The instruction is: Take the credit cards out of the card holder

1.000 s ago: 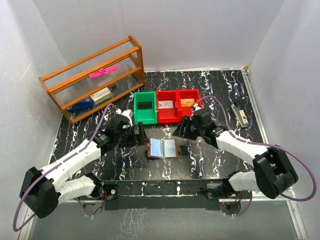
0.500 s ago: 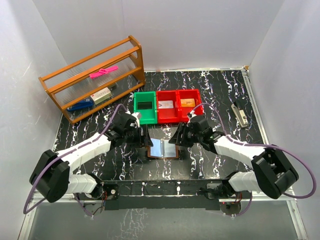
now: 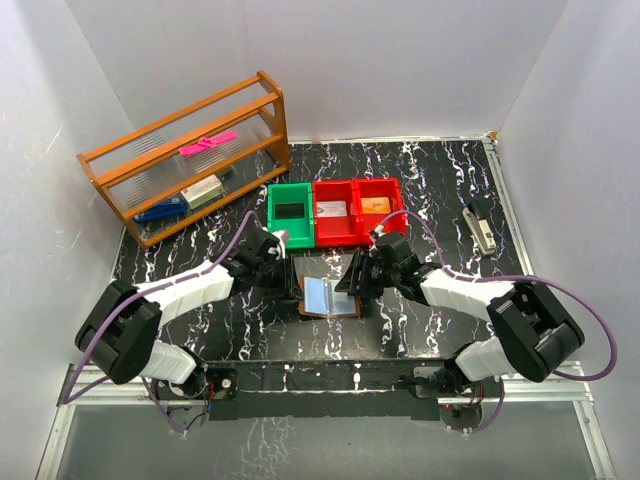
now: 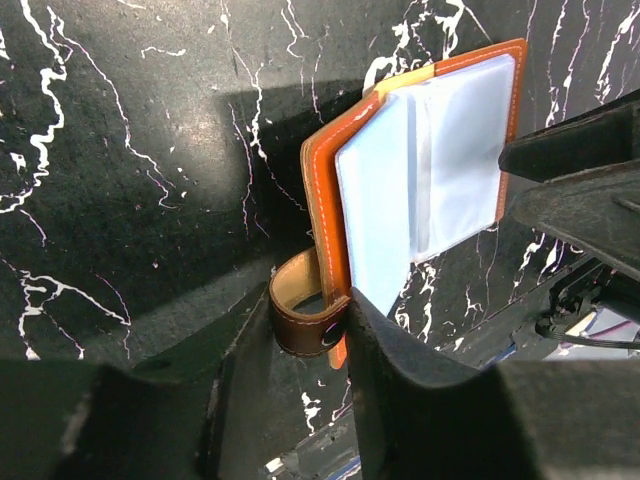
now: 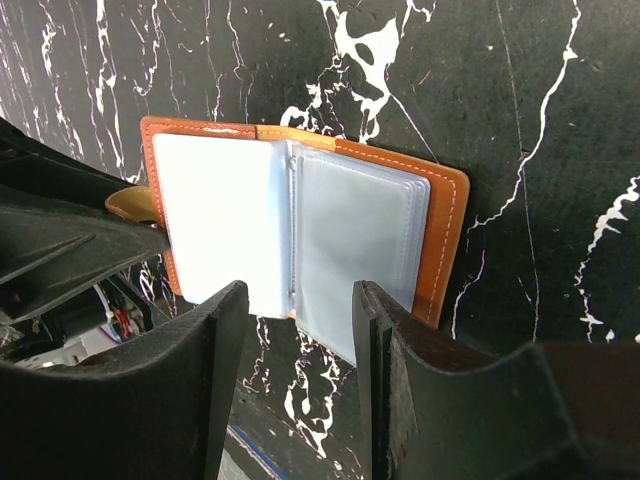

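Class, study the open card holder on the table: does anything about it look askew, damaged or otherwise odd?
Nothing looks damaged. The card holder lies open, but its clear sleeves stand partly raised instead of lying flat, and its snap strap curls up loose at one end, between the left pincer's fingers.

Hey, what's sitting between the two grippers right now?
The open card holder lies between the left gripper and the right gripper, seen best in the top view.

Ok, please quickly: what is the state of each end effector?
Left end effector: jaws around the card holder edge; grip cannot be told.
Right end effector: open, above the card holder.
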Controlling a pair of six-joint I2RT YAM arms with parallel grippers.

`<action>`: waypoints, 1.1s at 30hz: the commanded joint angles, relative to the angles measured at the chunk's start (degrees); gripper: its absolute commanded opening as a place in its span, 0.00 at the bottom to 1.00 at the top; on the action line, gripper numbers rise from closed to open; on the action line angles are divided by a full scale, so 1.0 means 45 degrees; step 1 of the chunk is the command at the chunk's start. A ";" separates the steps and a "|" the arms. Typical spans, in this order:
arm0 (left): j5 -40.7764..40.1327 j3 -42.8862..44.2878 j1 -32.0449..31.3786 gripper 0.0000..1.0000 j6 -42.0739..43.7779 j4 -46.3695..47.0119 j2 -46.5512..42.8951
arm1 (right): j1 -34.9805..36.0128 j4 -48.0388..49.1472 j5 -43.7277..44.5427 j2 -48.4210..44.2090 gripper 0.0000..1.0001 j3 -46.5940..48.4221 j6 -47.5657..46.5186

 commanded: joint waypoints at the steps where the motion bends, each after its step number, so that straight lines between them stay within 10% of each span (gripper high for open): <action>1: 0.0241 -0.0330 0.0042 0.29 -0.0051 0.0216 0.0004 | 0.0050 0.0598 -0.0002 0.0016 0.44 -0.0004 0.0016; 33: 0.0039 -0.0861 0.0042 0.12 0.0182 -0.0013 -0.0231 | 0.0247 -0.1274 0.1051 0.0467 0.39 0.0891 -0.0961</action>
